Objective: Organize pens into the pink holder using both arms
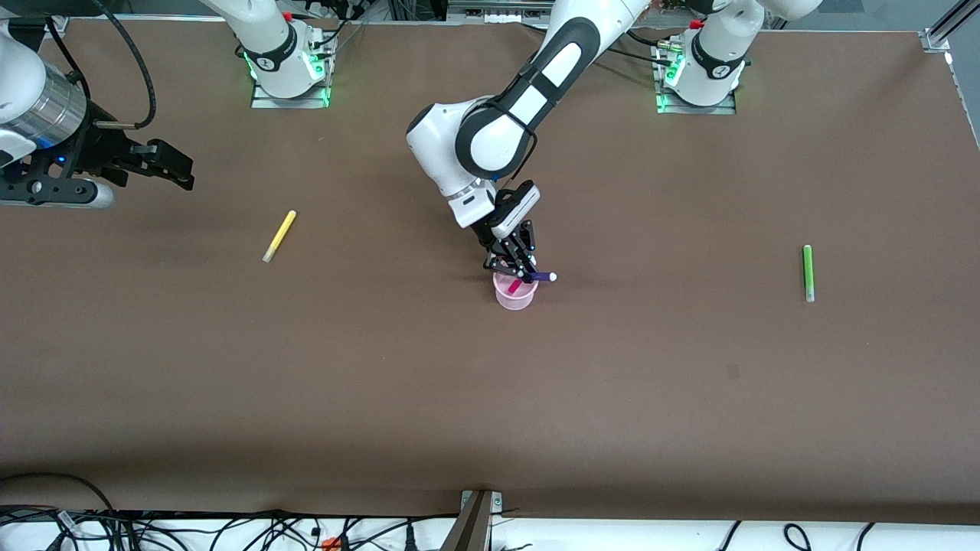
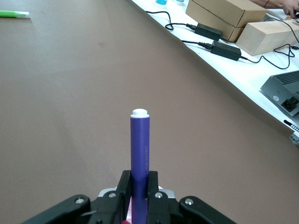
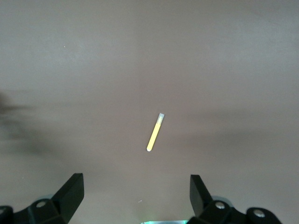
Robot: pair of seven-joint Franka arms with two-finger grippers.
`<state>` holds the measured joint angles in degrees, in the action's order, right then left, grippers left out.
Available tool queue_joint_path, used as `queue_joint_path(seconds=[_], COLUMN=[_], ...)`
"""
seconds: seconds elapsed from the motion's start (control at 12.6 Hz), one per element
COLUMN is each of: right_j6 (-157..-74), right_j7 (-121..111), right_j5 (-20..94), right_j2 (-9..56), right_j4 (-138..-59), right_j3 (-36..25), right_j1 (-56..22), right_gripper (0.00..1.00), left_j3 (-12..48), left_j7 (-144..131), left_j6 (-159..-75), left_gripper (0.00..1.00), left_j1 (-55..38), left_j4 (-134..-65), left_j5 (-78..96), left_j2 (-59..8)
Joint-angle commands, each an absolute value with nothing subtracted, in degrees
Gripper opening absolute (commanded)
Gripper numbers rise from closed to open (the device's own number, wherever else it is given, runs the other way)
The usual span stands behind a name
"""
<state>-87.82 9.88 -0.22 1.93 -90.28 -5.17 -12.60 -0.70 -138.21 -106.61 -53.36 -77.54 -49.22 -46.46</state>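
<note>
Pink holder (image 1: 513,293) sits mid-counter w/ magenta pen (image 1: 515,286) inside; left tool (image 1: 520,270) just above it, clamped on purple pen (image 2: 139,158), lying roughly level. Right tool (image 1: 164,164) waits, jaws apart, over yellow pen (image 3: 155,132); green pen (image 1: 807,272) lies toward left arm's end. Risk: released level, purple pen may bridge rim and roll off; barrel print unreadable.

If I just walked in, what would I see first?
You'd spot the left gripper in the middle of the table, its fingers shut on a purple pen right over the pink holder, where a magenta pen already sits. The right gripper waits open above the table, up over the yellow pen.
</note>
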Motion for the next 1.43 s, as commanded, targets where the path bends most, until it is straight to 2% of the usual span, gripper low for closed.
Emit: queue_joint_path(seconds=[0.0,0.16,0.24,0.48,0.87,1.19,1.35], right_j6=[-86.92,-86.92,-86.92,-87.01,-86.84,-86.84,-86.84], right_j7=[9.75,9.67,9.67,9.67,9.76,9.76,9.67], right_j5=[0.88,0.88,0.88,0.88,0.88,0.88,0.88], right_j2=[2.55,2.55,2.55,2.55,2.37,2.29,2.29], right_j4=[-88.68,-88.68,-88.68,-88.68,-88.68,-88.68,-88.68], right_j3=[-5.45,-5.54,-5.54,-5.54,-5.36,-5.36,-5.36], right_j1=[-12.74,-12.66,-12.66,-12.66,-12.83,-12.83,-12.83], right_gripper=[1.00,1.00,1.00,1.00,1.00,1.00,1.00], left_j3=[-2.19,-2.20,-2.20,-2.11,-1.67,-1.58,-1.58], left_j7=[-138.52,-138.43,-137.99,-132.57,-103.15,-79.79,-65.28], left_j6=[-104.77,-103.54,-103.10,-101.34,-101.16,-95.99,-91.26], left_gripper=[0.50,0.69,0.73,0.76,0.80,0.97,1.00], left_j1=[-54.49,-54.49,-54.49,-51.17,-38.43,-28.24,-22.44], left_j4=[-74.97,-73.83,-73.83,-72.25,-72.86,-74.27,-74.35], left_j5=[-50.80,-50.80,-50.63,-46.26,-23.67,-12.69,-7.15], left_j2=[-47.90,-47.81,-47.55,-43.97,-29.56,-21.90,-19.09])
